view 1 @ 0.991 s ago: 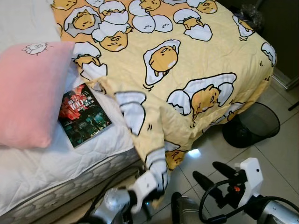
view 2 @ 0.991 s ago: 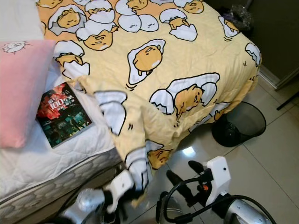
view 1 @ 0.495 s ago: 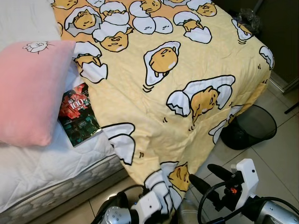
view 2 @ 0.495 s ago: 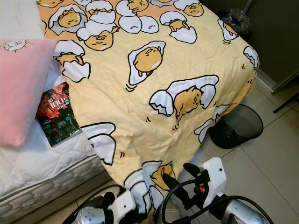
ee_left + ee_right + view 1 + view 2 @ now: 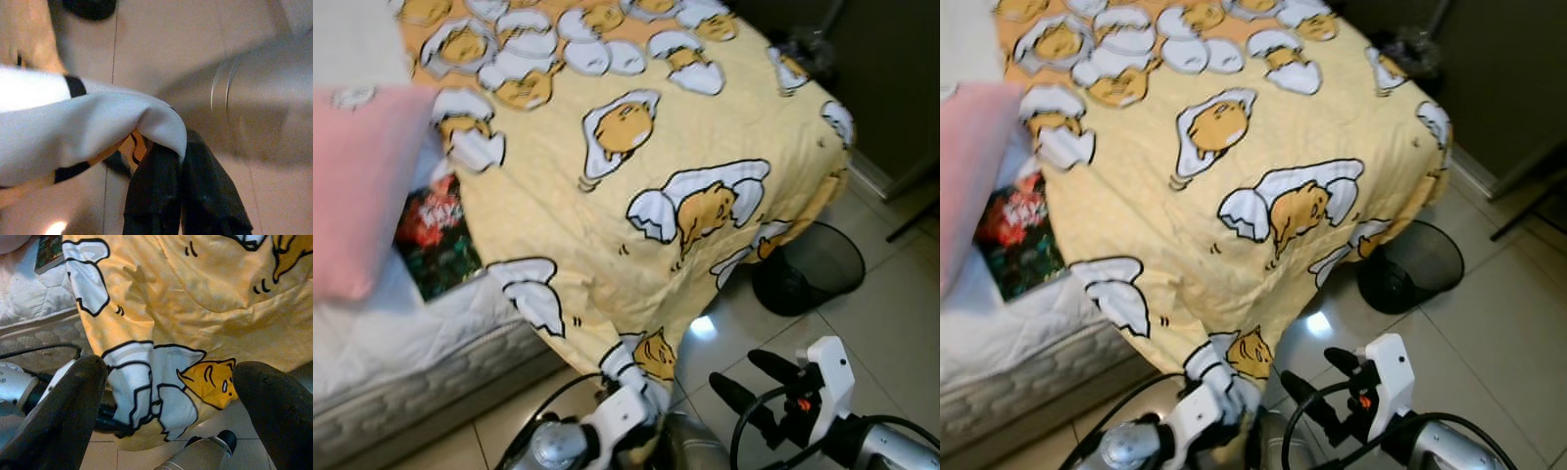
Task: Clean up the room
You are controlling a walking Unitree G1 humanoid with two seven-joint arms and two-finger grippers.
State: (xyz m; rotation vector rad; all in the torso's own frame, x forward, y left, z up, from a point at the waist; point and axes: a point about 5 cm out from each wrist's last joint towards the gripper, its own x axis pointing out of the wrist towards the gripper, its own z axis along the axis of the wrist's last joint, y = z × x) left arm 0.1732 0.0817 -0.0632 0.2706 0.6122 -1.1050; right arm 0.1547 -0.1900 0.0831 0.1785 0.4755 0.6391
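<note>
Two black fingers of the left end effector (image 5: 181, 181) are pinched tight on a corner of the yellow egg-print blanket (image 5: 636, 196), low by the floor. The right end effector (image 5: 744, 377) waits beside it with fingers wide apart. The blanket covers most of the bed (image 5: 401, 343), near a pink pillow (image 5: 357, 186) and a dark book (image 5: 435, 240). Bed-making seems under way; next the corner probably needs smoothing down.
</note>
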